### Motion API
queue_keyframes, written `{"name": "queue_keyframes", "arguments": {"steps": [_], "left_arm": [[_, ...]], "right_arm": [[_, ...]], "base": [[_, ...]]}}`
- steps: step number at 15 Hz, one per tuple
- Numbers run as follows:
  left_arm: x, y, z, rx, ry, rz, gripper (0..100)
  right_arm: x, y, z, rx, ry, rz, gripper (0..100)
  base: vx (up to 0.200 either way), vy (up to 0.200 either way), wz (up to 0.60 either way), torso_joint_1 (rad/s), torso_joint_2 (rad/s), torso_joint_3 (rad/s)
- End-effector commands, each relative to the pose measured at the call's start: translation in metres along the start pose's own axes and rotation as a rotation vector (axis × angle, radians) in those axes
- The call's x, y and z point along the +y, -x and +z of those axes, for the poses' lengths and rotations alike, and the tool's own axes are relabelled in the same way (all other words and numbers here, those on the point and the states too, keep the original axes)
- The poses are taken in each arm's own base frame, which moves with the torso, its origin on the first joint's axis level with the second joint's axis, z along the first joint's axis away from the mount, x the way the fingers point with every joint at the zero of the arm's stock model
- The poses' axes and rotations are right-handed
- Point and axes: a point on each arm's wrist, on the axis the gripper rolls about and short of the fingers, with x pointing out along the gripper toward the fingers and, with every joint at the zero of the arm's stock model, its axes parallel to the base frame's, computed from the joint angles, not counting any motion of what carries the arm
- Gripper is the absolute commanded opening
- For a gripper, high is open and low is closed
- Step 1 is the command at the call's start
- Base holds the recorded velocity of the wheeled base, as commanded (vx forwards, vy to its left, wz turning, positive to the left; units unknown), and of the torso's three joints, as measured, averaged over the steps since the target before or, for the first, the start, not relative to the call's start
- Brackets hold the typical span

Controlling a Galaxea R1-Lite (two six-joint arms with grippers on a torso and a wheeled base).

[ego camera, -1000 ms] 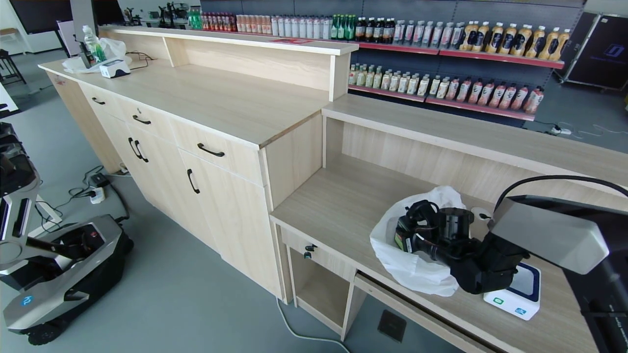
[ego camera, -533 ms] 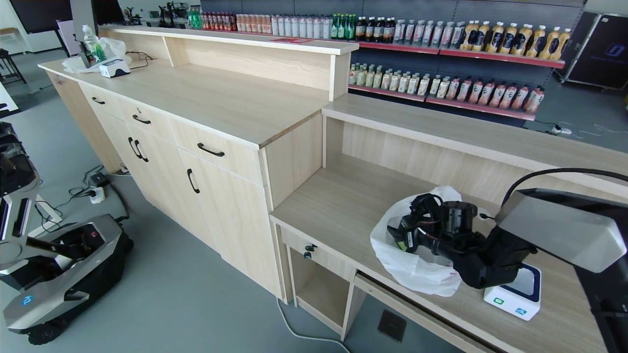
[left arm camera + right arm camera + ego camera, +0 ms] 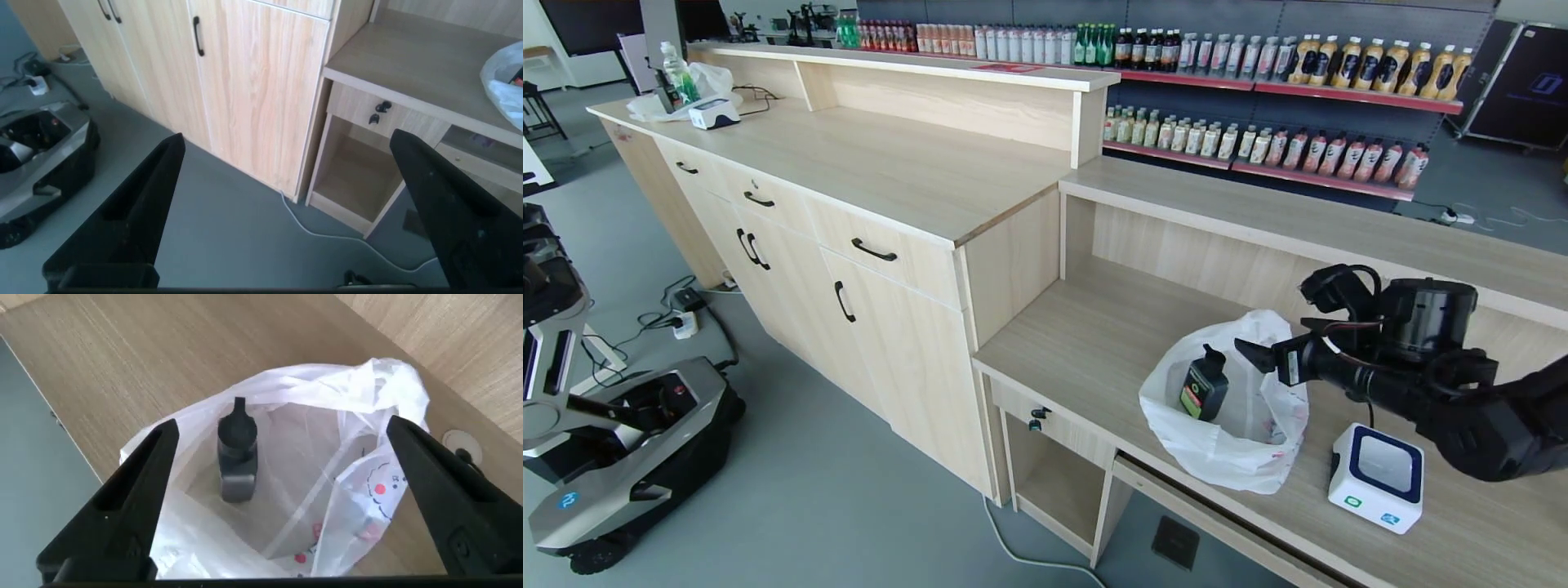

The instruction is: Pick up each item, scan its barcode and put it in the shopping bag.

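The step in hand, as I judge it, is the end of the putting-in: the dark plastic bottle with the black pump top (image 3: 1205, 390) already stands inside the thin white plastic shopping bag (image 3: 1217, 445). My right tool (image 3: 282, 433) hangs above the bag, on the side of the bag's mouth that faces the scanner. Its two fingers are spread wide and there is nothing between them.

The bottle is upright, or nearly so, near the middle of the bag, and it touches neither finger. It carries a label with green and red on its front. The body is squat and flat-sided, so I think it will stay standing if the bag is not pulled. The bag sits on the pale wooden counter (image 3: 1094, 335) with its mouth wide open and its rim loose and crumpled. There is some red and blue print on the inside wall.

The white box-shaped scanner with the dark blue frame (image 3: 1378, 478) stands on the counter just beside the bag, apart from it.

My left tool (image 3: 288, 140) is well apart from the bag, past the counter's edge and over the grey floor. Its fingers are also wide apart and hold nothing.

The next move, in my opinion, calls for drawing the right tool away from the bag without catching the soft rim, because a snag could tip the bottle. After that I must find the next item, and I cannot tell from here where it lies.
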Motion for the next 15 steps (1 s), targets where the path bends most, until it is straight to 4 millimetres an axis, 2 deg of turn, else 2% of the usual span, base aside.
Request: {"name": "queue_keyframes", "arguments": {"steps": [1,2,4,7,8,9,10,13,15], "left_arm": [[0.000,0.000,0.000,0.002,0.000,0.000,100],[0.000,0.000,0.000,0.002,0.000,0.000,100],[0.000,0.000,0.000,0.000,0.000,0.000,100],[0.000,0.000,0.000,0.002,0.000,0.000,100],[0.000,0.000,0.000,0.000,0.000,0.000,100],[0.000,0.000,0.000,0.002,0.000,0.000,100],[0.000,0.000,0.000,0.002,0.000,0.000,100],[0.000,0.000,0.000,0.002,0.000,0.000,100],[0.000,0.000,0.000,0.000,0.000,0.000,100]], "right_arm": [[-0.041,0.125,0.016,0.022,0.110,-0.196,100],[-0.051,0.148,0.017,0.048,0.099,-0.268,100],[-0.070,0.182,0.010,0.131,0.050,-0.412,100],[-0.089,0.208,-0.018,0.334,-0.055,-0.572,100],[-0.093,0.211,-0.024,0.374,-0.074,-0.603,100],[-0.106,0.211,-0.041,0.462,-0.125,-0.643,100],[-0.114,0.205,-0.048,0.481,-0.138,-0.648,100],[-0.141,0.183,-0.062,0.416,-0.128,-0.691,100],[-0.154,0.172,-0.082,0.387,-0.235,-0.650,100]], "base": [[0.000,0.000,-0.60,0.002,0.00,0.007],[0.000,0.000,-0.60,-0.007,0.00,0.002],[0.000,0.000,-0.60,0.000,0.00,0.007],[0.000,0.000,-0.60,0.002,0.00,0.004],[0.000,0.000,-0.60,-0.002,0.00,0.002],[0.000,0.000,-0.60,0.002,0.00,0.002],[0.000,0.000,-0.60,0.002,0.01,-0.002],[0.000,0.000,-0.60,0.001,0.00,0.007],[0.000,0.000,0.00,0.000,0.00,0.000]]}}
